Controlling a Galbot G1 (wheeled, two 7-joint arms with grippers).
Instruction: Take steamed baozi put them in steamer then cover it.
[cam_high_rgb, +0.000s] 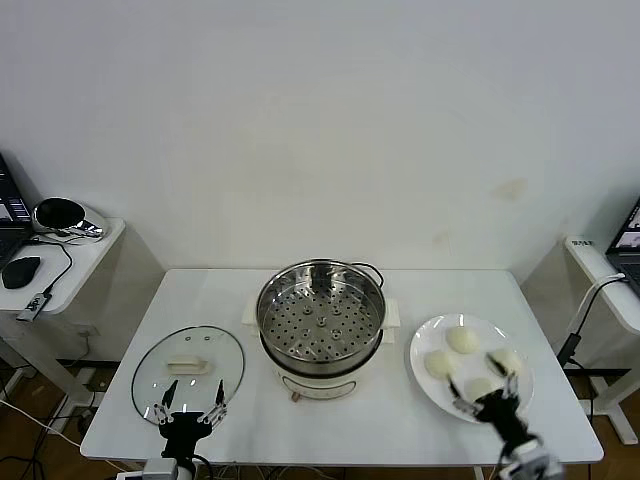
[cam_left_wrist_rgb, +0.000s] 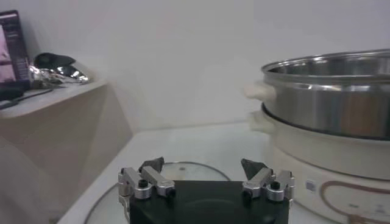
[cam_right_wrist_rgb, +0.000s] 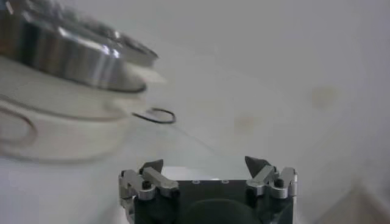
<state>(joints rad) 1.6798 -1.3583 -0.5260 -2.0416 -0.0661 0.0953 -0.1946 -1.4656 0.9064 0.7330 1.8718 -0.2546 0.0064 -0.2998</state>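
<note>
Here the right gripper (cam_high_rgb: 487, 394), fingers spread, hovers over the nearest of four cream-white round baozi (cam_high_rgb: 462, 340) on a flat white plate (cam_high_rgb: 424, 340). At its ten o'clock stands the shiny steel steamer (cam_high_rgb: 320, 318); the left gripper (cam_high_rgb: 190, 398), also spread, waits over the near edge of the clear glass cover (cam_high_rgb: 188, 367).

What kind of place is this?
Probably a robot test lab staged as a kitchen: a steamer on a plain white table, bare wall, and side desks with a laptop.

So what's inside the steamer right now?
Only the perforated steel tray shows inside the steamer; no baozi are in it. They sit on the white plate. Whatever lies under the tray is hidden.
</note>
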